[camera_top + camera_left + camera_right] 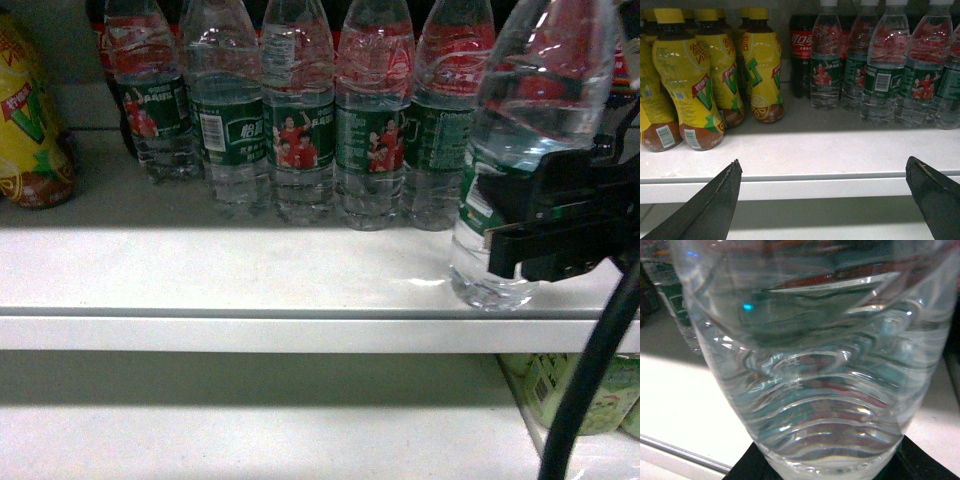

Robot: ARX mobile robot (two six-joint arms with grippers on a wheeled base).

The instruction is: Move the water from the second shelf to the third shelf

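Note:
The water (530, 110), a clear ribbed bottle with a dark green label, is upright at the right of the white shelf (250, 275), its base at the front edge. My right gripper (540, 235) is shut on its lower body from the right. In the right wrist view the water (815, 365) fills the frame, with dark fingers (742, 471) at the bottom. I cannot tell whether its base touches the shelf. My left gripper (823, 161) is open and holds nothing, in front of the shelf edge (805, 190).
Several more green-labelled water bottles (300, 120) stand in a row at the back of the shelf. Yellow juice bottles (685, 85) stand on the left, with a cola bottle (801, 45) behind. A black cable (590, 370) hangs at the right. Green-labelled bottles (570, 390) stand on the lower shelf.

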